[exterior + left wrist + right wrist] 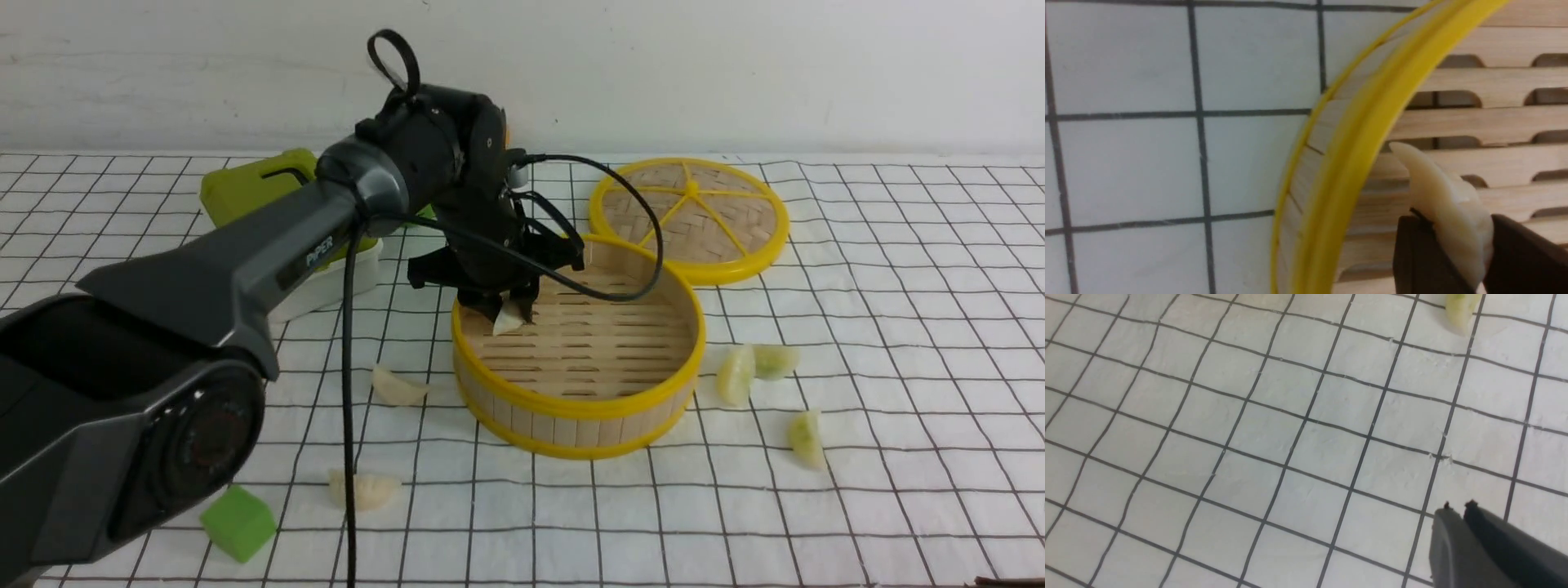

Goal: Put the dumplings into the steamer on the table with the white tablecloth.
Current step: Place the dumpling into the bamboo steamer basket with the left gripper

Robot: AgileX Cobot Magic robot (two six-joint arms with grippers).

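Left fingers (1419, 261) around a cream-white, pointed crescent dumpling (1447, 204)

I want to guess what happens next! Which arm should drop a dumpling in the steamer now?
Left. The left gripper pinches a cream dumpling over the steamer floor, so it likely just lets go. The right gripper is shut and empty above the tablecloth.

We count 6 dumplings (397, 386): 3 cream-white left & ctr of frame, 3 pale green ones (735, 374) at right. Also 1 steamer (571, 406), 1 woven lid (690, 219), 1 green cube (237, 523) lower left, 1 lime-lidded box (245, 192) upper left.
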